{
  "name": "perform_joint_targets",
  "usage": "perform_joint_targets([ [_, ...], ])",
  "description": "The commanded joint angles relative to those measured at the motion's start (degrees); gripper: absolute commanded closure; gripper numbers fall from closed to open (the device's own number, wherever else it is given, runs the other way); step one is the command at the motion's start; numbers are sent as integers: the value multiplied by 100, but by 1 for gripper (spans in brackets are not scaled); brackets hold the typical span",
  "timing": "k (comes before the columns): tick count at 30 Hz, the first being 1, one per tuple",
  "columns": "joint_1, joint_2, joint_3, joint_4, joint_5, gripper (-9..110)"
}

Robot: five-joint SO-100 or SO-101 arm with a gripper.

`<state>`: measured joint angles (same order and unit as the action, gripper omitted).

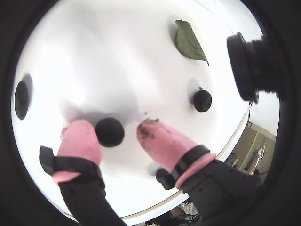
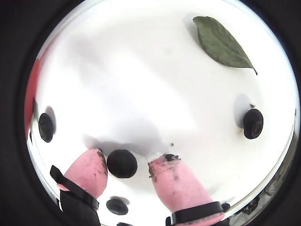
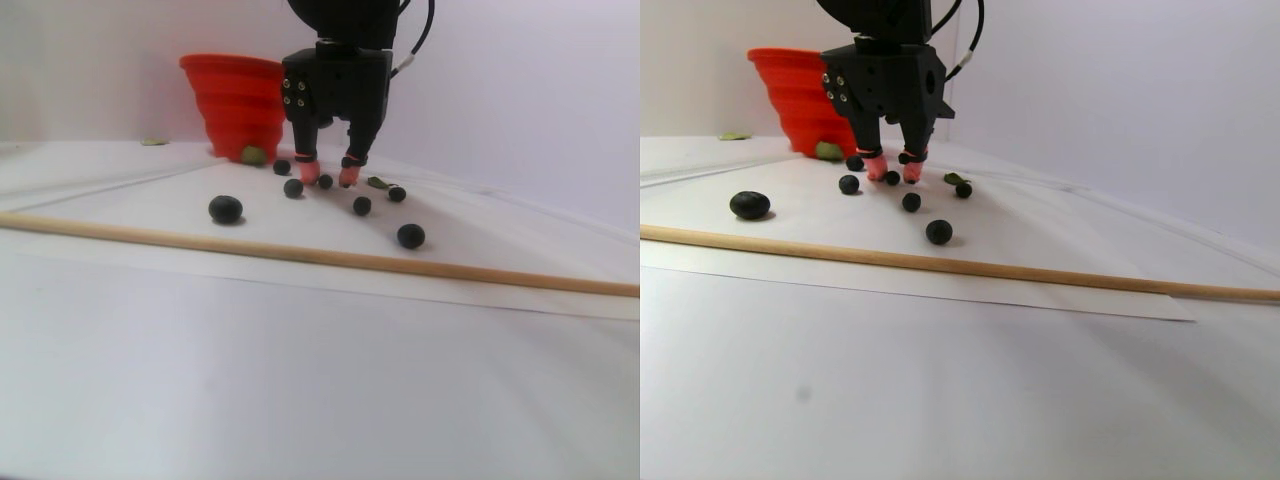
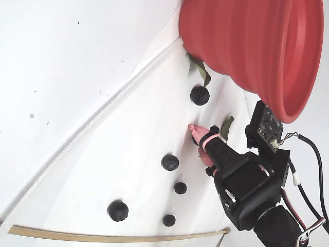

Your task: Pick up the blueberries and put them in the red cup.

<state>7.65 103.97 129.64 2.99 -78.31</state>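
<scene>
Between the jaws, one of the blueberries is seen resting on the white bench. In both wrist views it lies against the inner face of the left pink fingertip, while a clear gap is left to the stained right fingertip. The jaws are thus spread apart around the berry, with nothing clamped, and their tips are lowered to the bench surface.

Outward from the jaws, a second berry is shown to the right in a wrist view, well apart from the right fingertip, and a third berry lies far to the left near the edge of the view. A green leaf is seen beyond the right-hand berry, flat on the bench.

In the stereo pair view, further berries are scattered in front of and beside the jaws, the largest lying to the left near a wooden rod laid across the bench. The red cup stands upright behind the jaws, to the left, with another small leaf at its base.

In the fixed view, the cup is shown close beyond the fingertips, not touched by them.
</scene>
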Motion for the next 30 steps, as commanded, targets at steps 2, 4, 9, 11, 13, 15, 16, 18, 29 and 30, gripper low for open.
perform_joint_targets([
  [2,9,97,-132,-70,97,85],
  [4,0,79,-141,-70,123,86],
  [9,-26,35,-149,-70,141,87],
  [11,-26,9,-149,-88,141,88],
  [13,-18,-44,-158,-123,123,88],
  [15,0,-114,-167,-167,97,89],
  [16,9,-141,-167,-193,97,89],
  [18,26,-176,-167,-220,70,90],
  [29,53,167,-62,-211,-105,90],
  [30,62,211,-44,-211,-123,90],
])
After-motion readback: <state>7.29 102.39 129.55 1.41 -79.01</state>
